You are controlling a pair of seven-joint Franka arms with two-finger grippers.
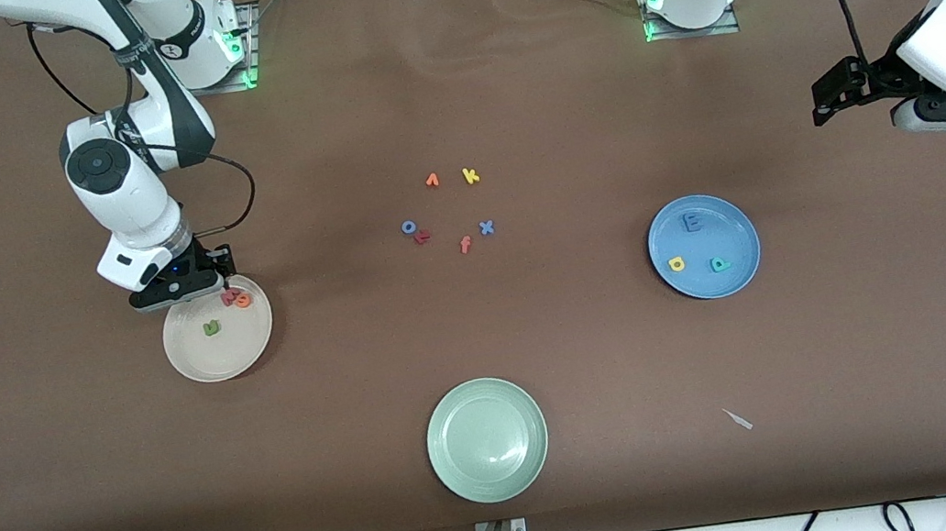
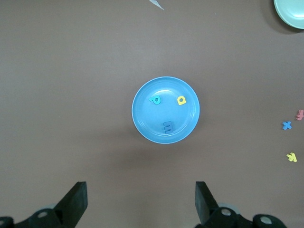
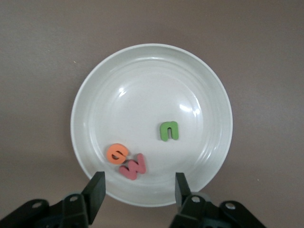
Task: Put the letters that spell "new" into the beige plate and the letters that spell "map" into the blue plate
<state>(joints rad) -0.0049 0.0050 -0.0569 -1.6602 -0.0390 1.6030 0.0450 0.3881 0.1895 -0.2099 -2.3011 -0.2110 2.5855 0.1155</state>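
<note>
The right tool (image 3: 137, 190) hangs open over the beige plate (image 3: 199, 85) at the w (image 3: 133, 166), while the left tool (image 2: 141, 202) waits open over the counter (image 1: 786, 120) beside the blue plate (image 2: 142, 118).

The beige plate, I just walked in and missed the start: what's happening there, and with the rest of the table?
The right gripper hangs low over the beige plate, fingers apart, nothing held. The green n, orange e and pink w lie in it. The blue plate holds the blue m, yellow a and teal p. The left gripper waits open above the table, at its own end.
</note>
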